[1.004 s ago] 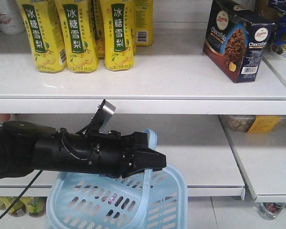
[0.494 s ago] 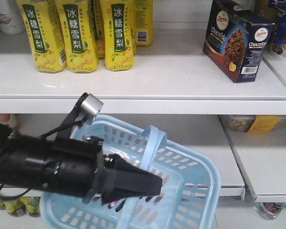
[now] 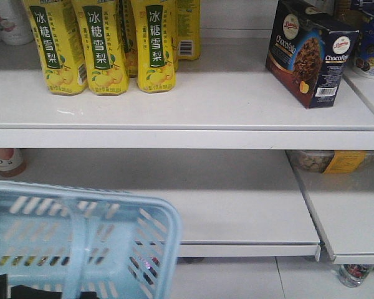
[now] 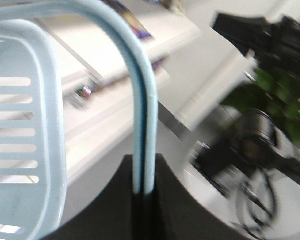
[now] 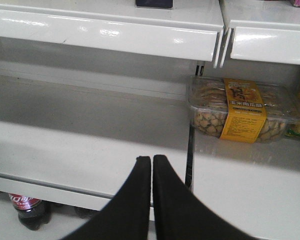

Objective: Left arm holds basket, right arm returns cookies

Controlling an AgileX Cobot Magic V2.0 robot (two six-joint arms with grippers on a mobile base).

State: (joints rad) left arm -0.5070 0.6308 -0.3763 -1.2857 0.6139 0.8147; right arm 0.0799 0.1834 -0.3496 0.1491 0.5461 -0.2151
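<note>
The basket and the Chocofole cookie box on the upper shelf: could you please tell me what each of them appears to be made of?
The basket looks like moulded light blue plastic, smooth with a slight sheen; its slotted walls and thin one-piece loop handle suggest this. The cookies seem to be in printed cardboard, judging by the sharp folded edges, flat panels and barcode, though whether the coating is glossy or satin is hard to tell.

The black left gripper point(image 4: 142, 200) is seen clamped on a thin light blue loop handle point(image 4: 142, 100). The black right gripper point(image 5: 152, 165) is held empty, fingertips pressed together, pointing forward.
</note>
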